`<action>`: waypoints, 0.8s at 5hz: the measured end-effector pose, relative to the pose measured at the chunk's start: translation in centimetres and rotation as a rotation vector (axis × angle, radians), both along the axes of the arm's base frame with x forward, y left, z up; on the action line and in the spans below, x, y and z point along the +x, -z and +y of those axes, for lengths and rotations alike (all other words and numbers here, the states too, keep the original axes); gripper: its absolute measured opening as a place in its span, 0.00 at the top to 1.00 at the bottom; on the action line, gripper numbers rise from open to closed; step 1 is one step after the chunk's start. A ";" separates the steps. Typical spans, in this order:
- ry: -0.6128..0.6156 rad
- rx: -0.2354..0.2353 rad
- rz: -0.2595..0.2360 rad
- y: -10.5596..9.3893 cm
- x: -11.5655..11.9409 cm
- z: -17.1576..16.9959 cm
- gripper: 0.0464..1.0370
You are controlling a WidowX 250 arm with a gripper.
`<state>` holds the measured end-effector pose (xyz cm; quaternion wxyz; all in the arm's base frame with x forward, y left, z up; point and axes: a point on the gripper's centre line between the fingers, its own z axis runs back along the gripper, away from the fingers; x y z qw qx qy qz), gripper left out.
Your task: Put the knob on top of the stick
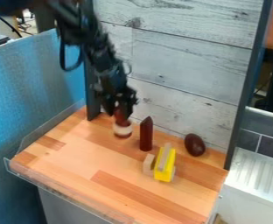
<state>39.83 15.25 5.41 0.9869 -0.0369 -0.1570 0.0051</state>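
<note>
The black gripper [121, 108] hangs down near the back left of the wooden surface. It is closed around the upper part of a reddish-brown piece with a white band, which I take as the knob [122, 128]. Whether the underside of this piece touches the wood I cannot tell. Just to its right, a dark red stick [146, 134] stands upright with a pointed top. A small gap separates the stick from the knob and the gripper.
A yellow block [165, 164] with wooden pieces against it lies right of centre, in front of the stick. Behind it to the right is a dark brown egg-shaped object [194, 145]. The grey plank wall [180, 70] borders the back, and a clear rim [51, 192] runs along the front left.
</note>
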 end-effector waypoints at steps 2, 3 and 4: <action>0.100 0.034 -0.066 -4.6 -3.0 -5.6 0.48; 0.134 0.007 -0.031 -4.9 -3.7 -7.1 0.48; 0.146 -0.017 0.004 -5.0 -4.0 -7.5 0.48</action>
